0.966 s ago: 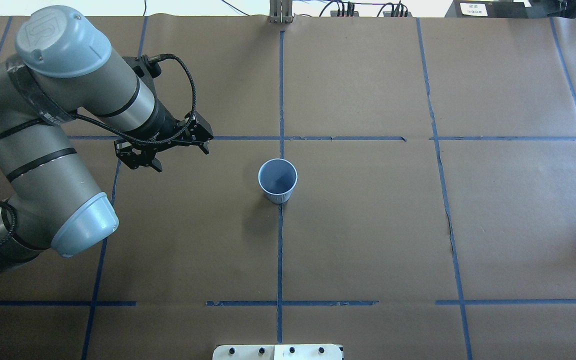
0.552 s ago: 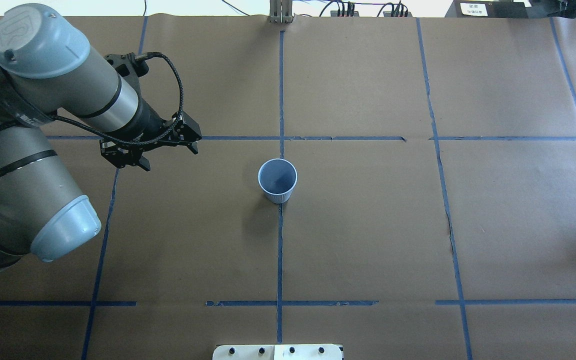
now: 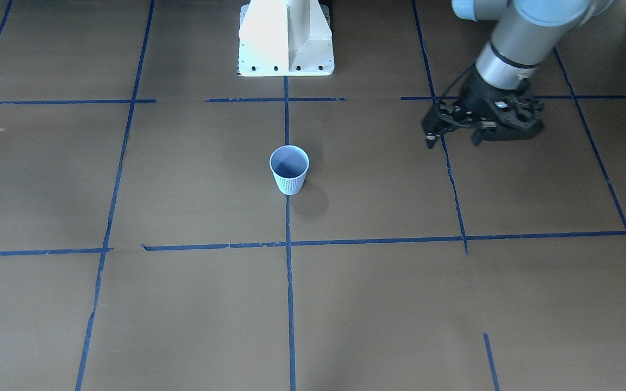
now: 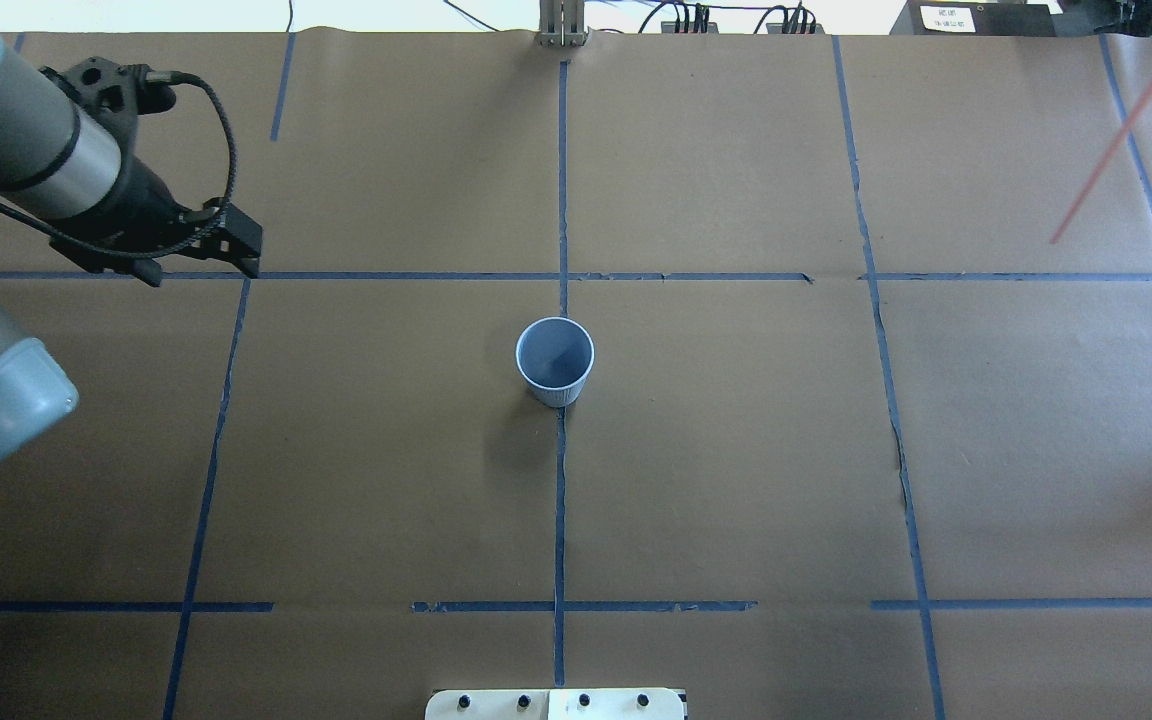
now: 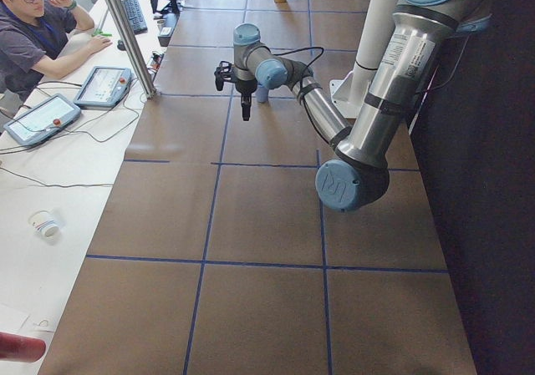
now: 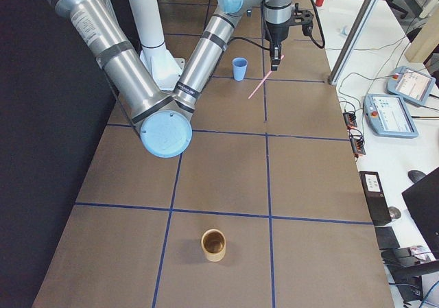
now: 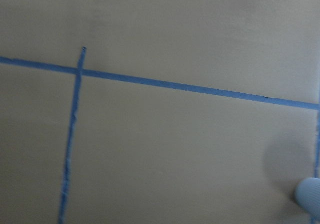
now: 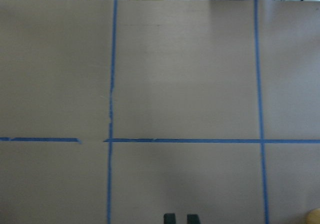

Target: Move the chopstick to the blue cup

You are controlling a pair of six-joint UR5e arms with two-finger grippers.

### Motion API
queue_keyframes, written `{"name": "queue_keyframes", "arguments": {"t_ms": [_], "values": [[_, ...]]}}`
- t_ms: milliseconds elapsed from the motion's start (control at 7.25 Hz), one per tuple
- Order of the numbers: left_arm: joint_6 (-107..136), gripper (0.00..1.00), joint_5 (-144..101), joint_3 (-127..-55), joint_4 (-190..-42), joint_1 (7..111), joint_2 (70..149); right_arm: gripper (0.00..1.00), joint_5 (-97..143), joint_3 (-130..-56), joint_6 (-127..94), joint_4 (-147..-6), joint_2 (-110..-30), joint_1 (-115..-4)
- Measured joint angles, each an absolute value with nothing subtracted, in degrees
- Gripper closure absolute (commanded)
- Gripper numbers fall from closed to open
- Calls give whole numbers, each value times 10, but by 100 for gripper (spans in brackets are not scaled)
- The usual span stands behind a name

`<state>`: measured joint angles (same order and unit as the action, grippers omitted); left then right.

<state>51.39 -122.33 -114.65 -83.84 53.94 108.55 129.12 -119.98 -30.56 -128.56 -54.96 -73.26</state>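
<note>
Chopstick (image 4: 1116, 140) held high; blue cup (image 3: 289, 174) stands upright mid-bench (image 3: 182, 304).
Front view: left gripper (image 3: 453, 142) spread wide, empty, upper right, still moving clear. Overhead: chopstick slants from upper-right corner, well apart from cup. Right wrist view: right gripper (image 8: 181, 218) nearly closed, evidently pinching it.

Overhead, you lose the chopstick's (image 4: 1116, 145) upper end at the top right corner, where just the fingertips gripping it show. The right wrist camera gives you only the tips of the right gripper (image 8: 181, 218) at its bottom edge, plus a tan shape (image 8: 315, 217) cut off in the corner, too little to name. Your left wrist view is blurred, the blue cup (image 7: 309, 196) clipped at lower right. From the table's left end, the left arm (image 5: 322, 116) hides part of that cup.
</note>
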Motion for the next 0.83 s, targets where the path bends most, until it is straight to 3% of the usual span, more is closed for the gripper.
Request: {"name": "queue_keyframes", "arguments": {"t_ms": [414, 828], "values": [[224, 0, -1227, -1112, -839, 682, 980, 100, 1186, -1173, -513, -1151, -485, -547], [21, 0, -1253, -1006, -846, 791, 962, 100, 1087, -1080, -587, -1109, -370, -426]]}}
